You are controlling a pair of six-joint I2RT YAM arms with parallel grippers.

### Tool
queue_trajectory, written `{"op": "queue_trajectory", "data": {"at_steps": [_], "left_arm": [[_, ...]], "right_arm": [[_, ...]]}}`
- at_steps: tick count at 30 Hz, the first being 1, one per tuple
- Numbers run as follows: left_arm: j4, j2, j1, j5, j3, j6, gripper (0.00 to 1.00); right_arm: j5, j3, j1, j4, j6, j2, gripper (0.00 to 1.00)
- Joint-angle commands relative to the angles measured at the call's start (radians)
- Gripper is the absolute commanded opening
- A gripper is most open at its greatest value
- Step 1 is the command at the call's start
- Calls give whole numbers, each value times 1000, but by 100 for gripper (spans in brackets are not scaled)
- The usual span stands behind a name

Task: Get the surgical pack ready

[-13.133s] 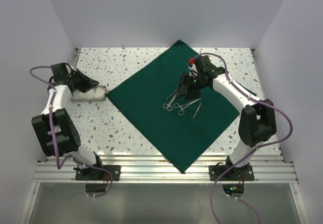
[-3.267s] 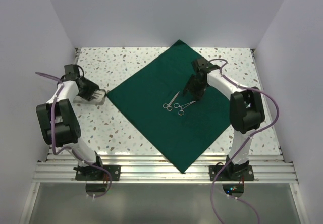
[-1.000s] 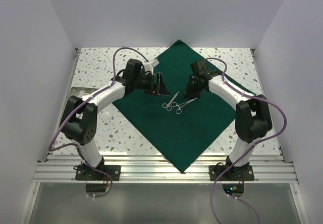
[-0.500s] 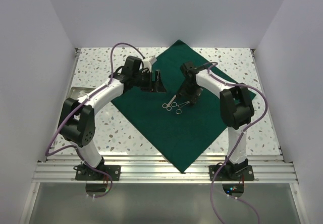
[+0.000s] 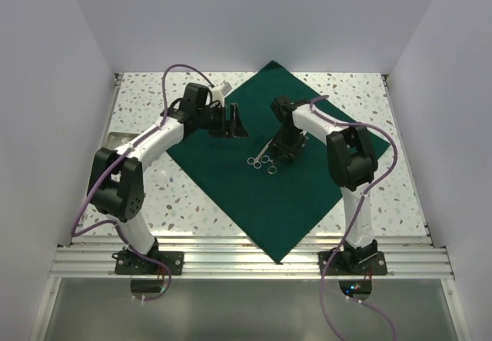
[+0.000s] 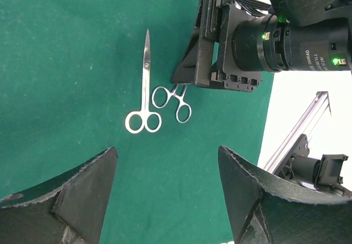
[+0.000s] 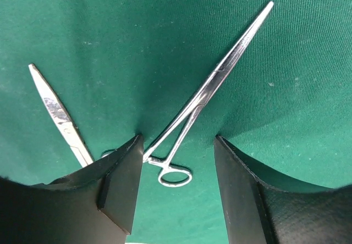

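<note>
The surgical pack's dark green drape [image 5: 254, 187] lies spread flat as a diamond on the speckled table. Silver scissors [image 6: 144, 90] and a slim ring-handled forceps [image 7: 212, 87] rest near its middle, rings side by side [image 5: 265, 162]. My right gripper [image 7: 177, 140] is open, its fingers [image 7: 118, 183] pressing into the cloth on either side of the forceps' handle end; it shows from above over the instruments [image 5: 285, 149]. My left gripper [image 6: 168, 151] hovers open and empty over the drape's left part [image 5: 234, 122], facing the instruments.
A shallow metal tray [image 5: 114, 137] sits at the table's left edge. An aluminium rail [image 5: 246, 258] runs along the near edge, and white walls close in the left, right and back sides. From the left wrist, the right arm's black wrist [image 6: 264, 35] looms just behind the instruments.
My right gripper has moved down onto the forceps' handle. My left gripper has moved to the right and opened.
</note>
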Motion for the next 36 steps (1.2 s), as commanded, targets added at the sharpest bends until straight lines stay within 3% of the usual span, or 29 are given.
{"op": "queue_trajectory", "data": {"at_steps": [1,4,5,9,13,29,31,36], "left_arm": [[9,11,18,44,36,28,77],[10,14,22,58,35,30,77],[12,14,22,64,35,31,77],[7,14,24,75,32,42,77],[-13,14,24,79,30,56,78],[-66,-19,24,102,16,96,79],[-60,-16,22,125,12,99,79],[33,-20,16,282,-33,32,80]], "right_arm": [[57,50,-2,-36,19,40,56],[54,71,-2,-64,7,74,50],[52,73,0,-76,7,79,37],[54,58,1,-79,-3,59,13],[65,62,0,-93,-16,22,3],[29,-28,1,-36,-107,-151,0],[4,-37,0,-2,-141,-197,0],[-157,-146,6,261,-338,-312,0]]}}
